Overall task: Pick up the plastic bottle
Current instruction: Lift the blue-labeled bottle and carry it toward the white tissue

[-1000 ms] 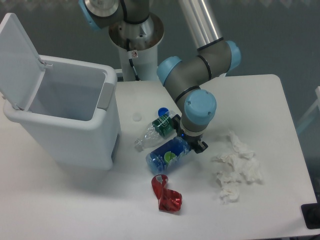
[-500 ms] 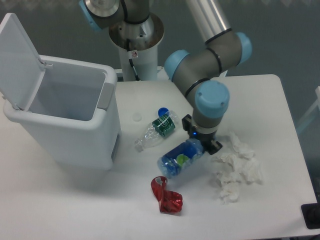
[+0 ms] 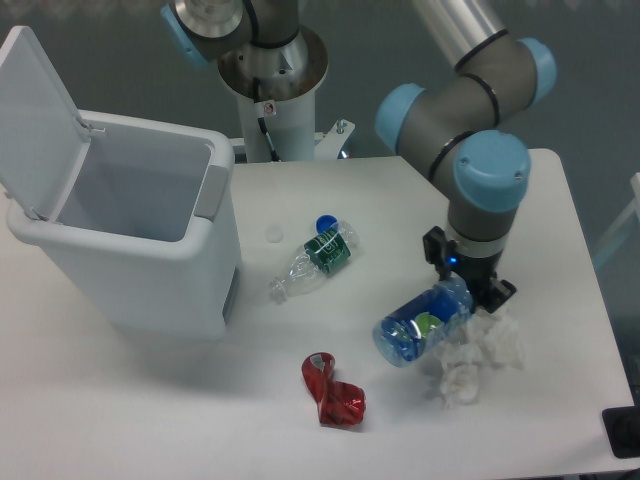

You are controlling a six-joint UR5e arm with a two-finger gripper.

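The plastic bottle (image 3: 420, 325), clear with a blue label and a green-white mark, hangs tilted in the air over the right part of the table, its base toward the lower left. My gripper (image 3: 466, 282) is shut on its upper end, below the blue wrist joint. The bottle's cap end is hidden between the fingers. It sits above the crumpled tissue.
A smaller clear bottle with a green label (image 3: 315, 260) lies mid-table beside a loose blue cap (image 3: 325, 223). A crushed red can (image 3: 331, 391) lies in front. Crumpled white tissue (image 3: 480, 355) is at the right. An open white bin (image 3: 130, 240) stands at the left.
The gripper has carried the blue-label bottle up and to the right, away from the green-label bottle and over the tissue. The other items have not moved.
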